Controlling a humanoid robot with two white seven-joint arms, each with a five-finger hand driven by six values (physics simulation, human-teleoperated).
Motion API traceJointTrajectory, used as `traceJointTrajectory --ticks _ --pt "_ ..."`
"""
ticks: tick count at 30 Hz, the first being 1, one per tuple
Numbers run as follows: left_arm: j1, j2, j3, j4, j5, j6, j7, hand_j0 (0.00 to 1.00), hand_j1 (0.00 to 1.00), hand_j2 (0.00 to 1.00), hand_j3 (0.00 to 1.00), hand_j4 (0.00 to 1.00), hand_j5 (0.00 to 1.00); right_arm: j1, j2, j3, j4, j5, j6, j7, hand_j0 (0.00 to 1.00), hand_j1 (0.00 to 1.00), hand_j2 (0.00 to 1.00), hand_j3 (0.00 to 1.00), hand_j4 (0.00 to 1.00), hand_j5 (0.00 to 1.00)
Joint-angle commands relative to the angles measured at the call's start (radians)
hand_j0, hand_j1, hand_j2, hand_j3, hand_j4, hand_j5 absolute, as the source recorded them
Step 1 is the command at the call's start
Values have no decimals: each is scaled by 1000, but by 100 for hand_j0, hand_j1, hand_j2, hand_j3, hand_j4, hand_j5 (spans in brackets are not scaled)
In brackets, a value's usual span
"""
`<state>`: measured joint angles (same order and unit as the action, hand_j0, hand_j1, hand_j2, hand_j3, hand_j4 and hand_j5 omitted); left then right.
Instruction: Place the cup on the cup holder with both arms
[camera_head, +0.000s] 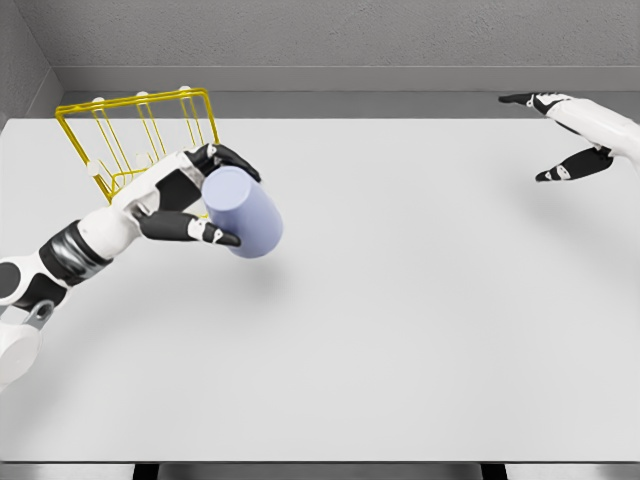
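- Being gripped in the left hand (195, 200), left of the frame's centre, a pale lavender cup (243, 212) is being held tilted, with its flat end turned toward the upper left.
- The cup is being pinched between dark fingers (232, 158) curled over its top and a thumb pressed along its lower left side.
- The cup is being carried above the white tabletop (400, 320), and a faint shadow is being cast on the surface just below it.
- A yellow wire cup holder (135, 135) is being seen in the upper left of the frame, standing on the tabletop just behind the left hand, its frame leaning slightly and white-tipped prongs rising inside it.
- The cup is being kept just to the lower right of the holder, apart from its wires.
- The right hand (570, 135) is being held at the upper right edge of the frame, well apart from the cup, with its fingers spread and nothing grasped.
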<state>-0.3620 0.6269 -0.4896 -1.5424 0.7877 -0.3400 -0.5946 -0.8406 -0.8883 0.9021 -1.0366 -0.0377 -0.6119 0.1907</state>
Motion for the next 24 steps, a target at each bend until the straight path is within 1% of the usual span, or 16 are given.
traceJointTrajectory --ticks 1,6,8,9,14,20,24 --pt "0 20 22 -33 18 24 1 49 49 49 49 49 49 0 -1 -2 0 -7 1 -1 100 100 100 100 100 100" --pt "-5 19 51 -39 19 50 3 49 49 49 49 49 49 0 -1 -2 0 -7 1 -1 100 100 100 100 100 100" --pt "-11 19 52 -38 25 55 3 49 49 49 49 49 49 0 -1 -2 0 -7 1 -1 100 100 100 100 100 100" --pt "-11 20 72 -38 30 59 3 49 49 49 49 49 49 0 -1 -2 0 -7 1 -1 100 100 100 100 100 100" --pt "-15 40 115 -36 38 91 3 49 49 49 49 49 49 6 0 -14 0 -7 1 -1 100 100 100 100 100 100" --pt "-69 63 120 -18 74 98 3 49 49 49 49 49 49 6 0 -14 0 -7 1 -1 100 100 100 100 100 100" --pt "-83 62 117 34 74 98 3 49 49 49 49 49 49 5 -1 -14 0 -7 1 -1 100 100 100 100 100 100"
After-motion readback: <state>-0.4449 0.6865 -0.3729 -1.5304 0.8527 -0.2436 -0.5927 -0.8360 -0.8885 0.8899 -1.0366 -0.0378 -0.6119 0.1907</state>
